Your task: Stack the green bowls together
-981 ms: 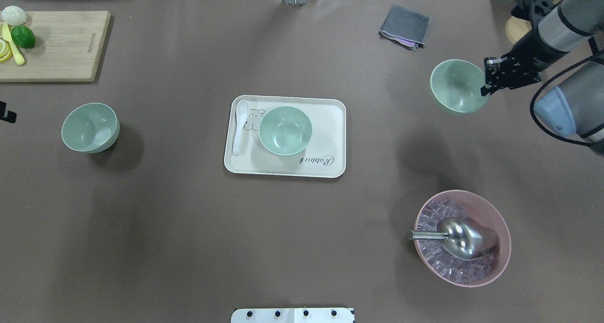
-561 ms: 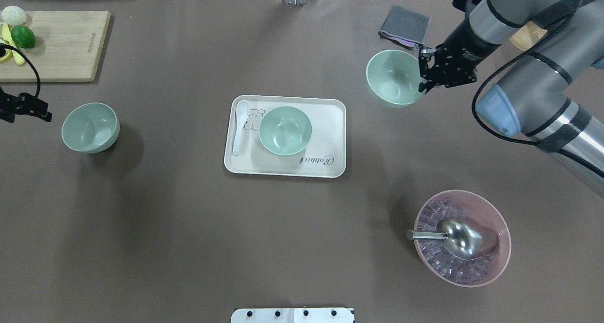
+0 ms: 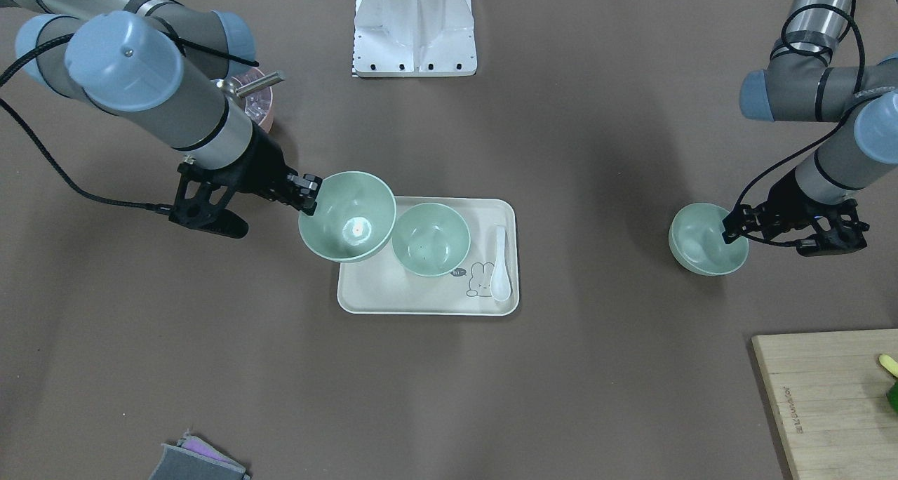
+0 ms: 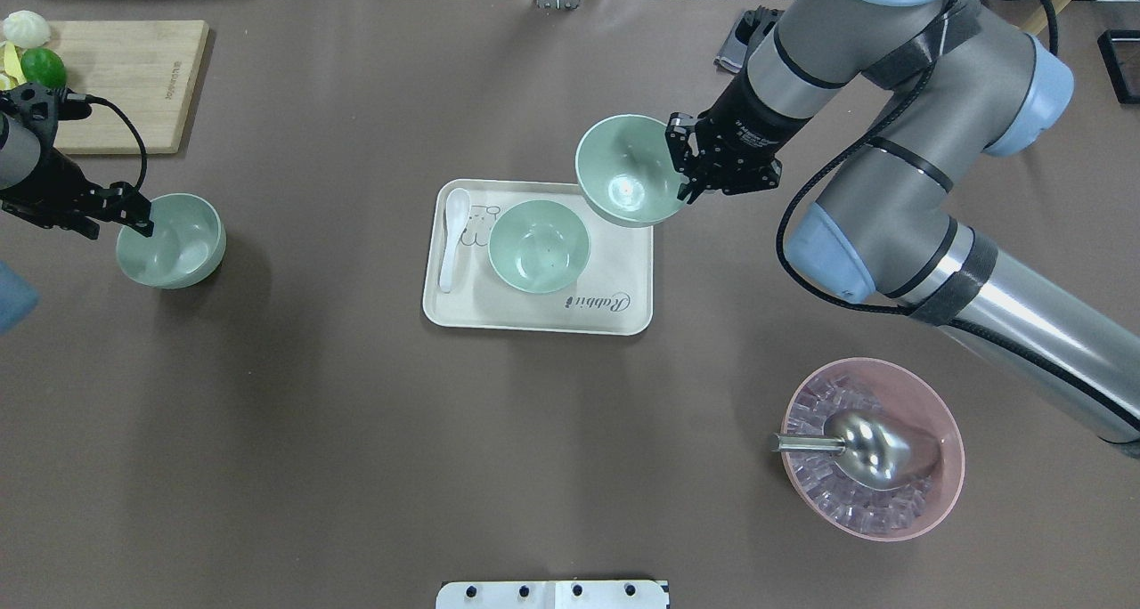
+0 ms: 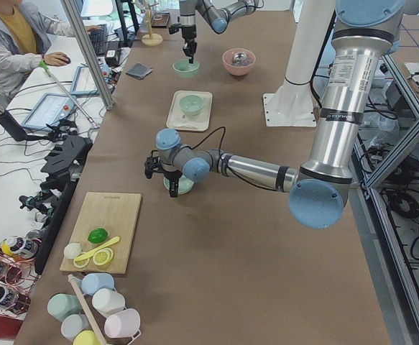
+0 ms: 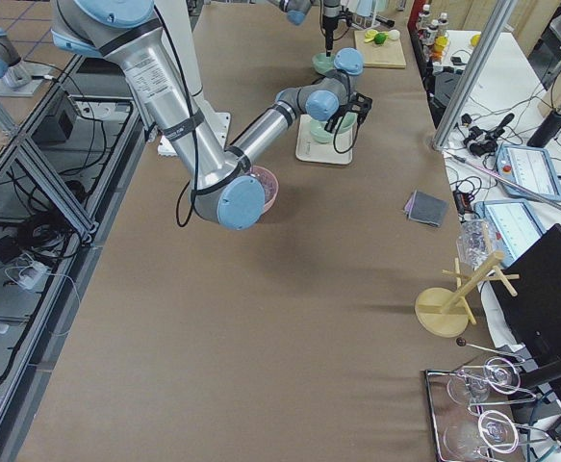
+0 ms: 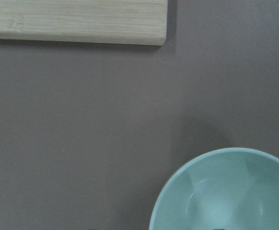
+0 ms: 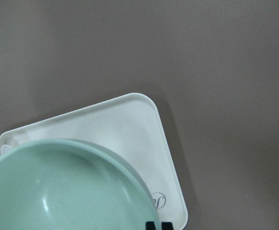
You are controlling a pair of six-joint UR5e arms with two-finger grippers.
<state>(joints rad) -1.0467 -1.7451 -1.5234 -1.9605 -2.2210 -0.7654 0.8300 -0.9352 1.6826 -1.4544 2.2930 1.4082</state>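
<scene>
Three pale green bowls are in view. One bowl [image 4: 539, 246] [image 3: 430, 239] stands on the white tray [image 4: 534, 313]. My right gripper [image 4: 684, 169] [image 3: 309, 192] is shut on the rim of a second bowl [image 4: 626, 173] [image 3: 346, 217] and holds it in the air over the tray's far right corner, beside the tray bowl. The right wrist view shows this bowl [image 8: 58, 187] above the tray [image 8: 144, 129]. The third bowl [image 4: 174, 239] [image 3: 708, 240] [image 7: 225, 191] stands on the table at the left. My left gripper [image 4: 141, 224] [image 3: 732, 229] is at its rim and looks open.
A white spoon [image 4: 454, 235] lies on the tray's left side. A pink bowl [image 4: 944, 489] with ice and a metal scoop [image 4: 859, 444] stands at the near right. A cutting board [image 4: 116, 84] with fruit lies at the far left, a grey cloth [image 3: 196, 462] at the far right.
My right gripper has carried its bowl leftward from the far right to the tray's corner. My left arm has come in from the left edge to the left bowl's rim.
</scene>
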